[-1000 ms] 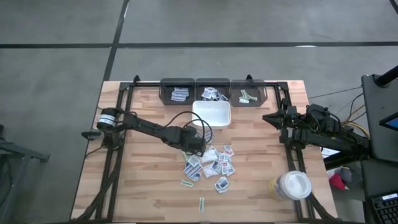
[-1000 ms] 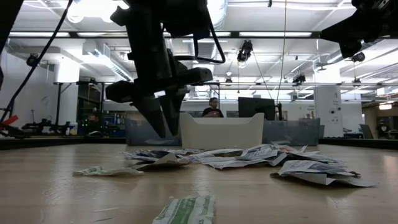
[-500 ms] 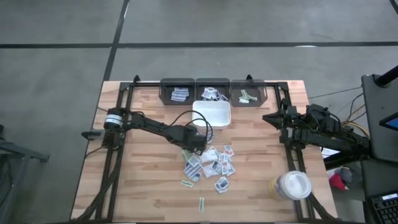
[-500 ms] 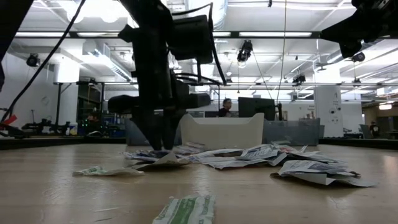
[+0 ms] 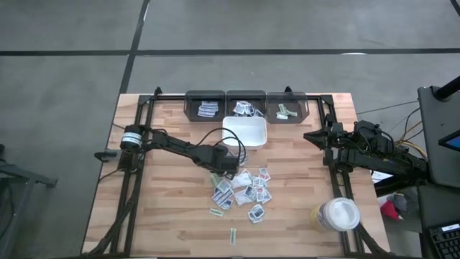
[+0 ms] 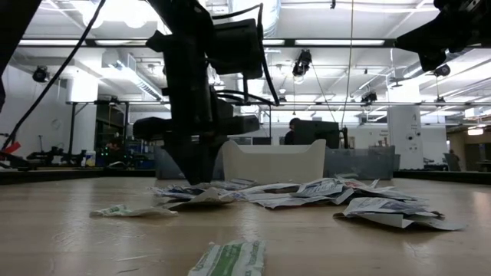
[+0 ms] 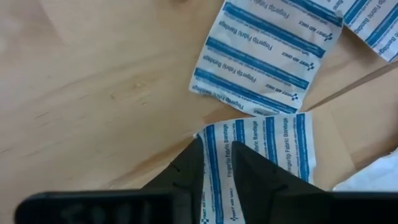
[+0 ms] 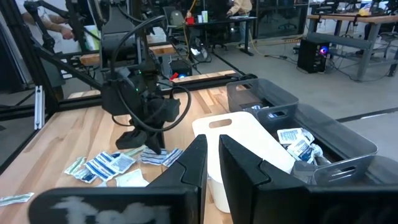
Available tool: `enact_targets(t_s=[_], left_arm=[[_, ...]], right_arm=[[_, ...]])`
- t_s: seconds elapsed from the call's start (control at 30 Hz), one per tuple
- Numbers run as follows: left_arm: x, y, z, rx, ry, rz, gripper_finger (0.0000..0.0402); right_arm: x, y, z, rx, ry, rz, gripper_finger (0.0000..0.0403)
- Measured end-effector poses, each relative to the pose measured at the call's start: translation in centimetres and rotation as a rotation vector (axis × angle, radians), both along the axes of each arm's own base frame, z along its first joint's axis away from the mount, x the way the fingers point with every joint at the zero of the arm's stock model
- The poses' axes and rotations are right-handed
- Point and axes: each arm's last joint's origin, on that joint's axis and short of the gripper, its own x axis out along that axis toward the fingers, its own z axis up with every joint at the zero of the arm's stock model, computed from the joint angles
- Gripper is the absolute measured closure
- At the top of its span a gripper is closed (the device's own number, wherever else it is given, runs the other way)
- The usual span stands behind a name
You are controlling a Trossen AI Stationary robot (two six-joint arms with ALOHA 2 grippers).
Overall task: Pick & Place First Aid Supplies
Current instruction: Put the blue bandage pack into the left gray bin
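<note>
Left gripper (image 7: 219, 163), fingers nearly closed astride the edge of a blue-striped bandage packet (image 7: 261, 155) at the far left edge of the packet pile (image 5: 243, 191) on the wooden table (image 5: 172, 216), near the white tray (image 5: 246, 131); right gripper (image 5: 310, 135), fingers close together and empty, waits at the table's right edge.
</note>
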Motion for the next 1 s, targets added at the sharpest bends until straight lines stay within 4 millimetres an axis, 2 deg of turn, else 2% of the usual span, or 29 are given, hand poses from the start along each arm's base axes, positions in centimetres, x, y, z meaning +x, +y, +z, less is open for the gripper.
enact_targets(t_s=[0.23,0.5,0.73,1.0], left_arm=[[-0.1,0.0,0.0,0.012,0.004,0.002,0.0372],[0.2,0.1,0.7,0.042,0.01,-0.014,0.0398],[0.9,0.1,2.0,0.071,-0.007,-0.048,0.0401],[0.7,0.0,3.4,0.042,-0.003,-0.085,0.0401]], right_arm=[[0.0,0.0,0.0,0.0,0.0,0.0,0.0364],[0.0,0.0,0.0,0.0,0.0,0.0,0.0364],[0.0,0.0,0.0,0.0,0.0,0.0,0.0364],[0.0,0.0,0.0,0.0,0.0,0.0,0.0364]])
